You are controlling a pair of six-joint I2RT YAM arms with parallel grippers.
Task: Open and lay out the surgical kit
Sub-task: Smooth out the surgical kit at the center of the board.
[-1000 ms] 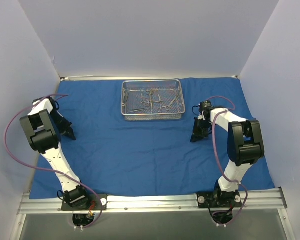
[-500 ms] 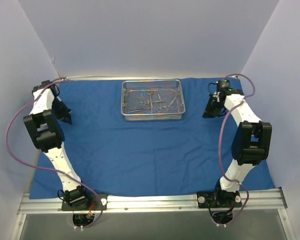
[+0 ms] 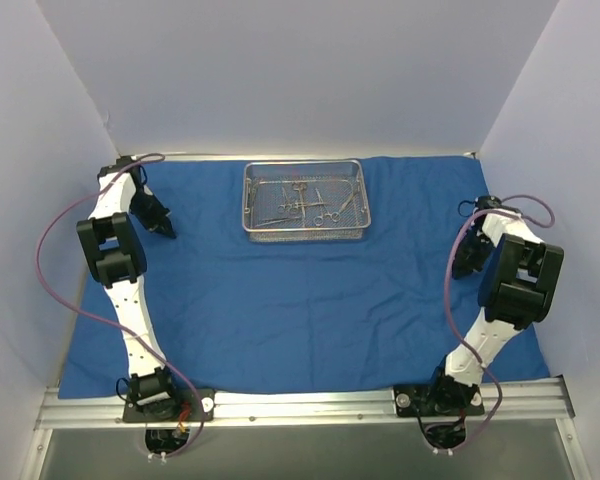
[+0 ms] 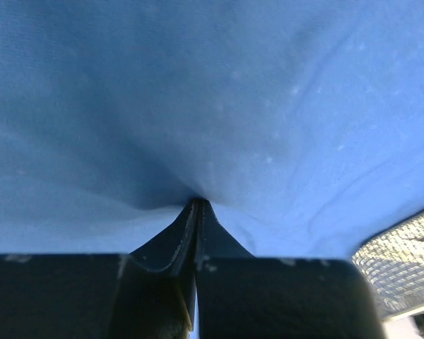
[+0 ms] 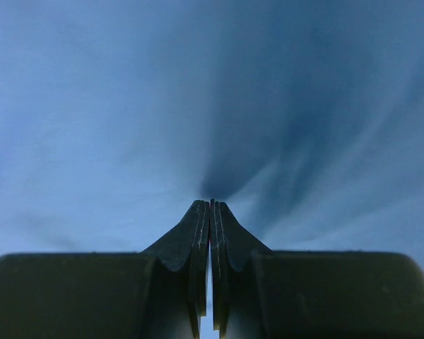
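Observation:
The royal-blue cloth wrap (image 3: 280, 300) lies spread flat over the table. The silver wire-mesh tray (image 3: 305, 232) stands on it at the back centre, with several thin ring-handled instruments (image 3: 302, 203) lying inside. My left gripper (image 3: 164, 227) is down on the cloth's far left part, left of the tray. In the left wrist view it (image 4: 198, 202) is shut, with the cloth (image 4: 219, 92) puckered into its tips. My right gripper (image 3: 466, 266) is down near the cloth's right edge. In the right wrist view it (image 5: 212, 203) is shut, with cloth folds (image 5: 283, 141) running into its tips.
Pale walls close in the table on the left, back and right. A corner of the tray (image 4: 403, 261) shows at the lower right of the left wrist view. The metal base rail (image 3: 300, 405) runs along the near edge.
My right gripper swung from beside the tray's right end out to the cloth's right edge. My left gripper moved back and then a little right, toward the tray. The tray stayed put.

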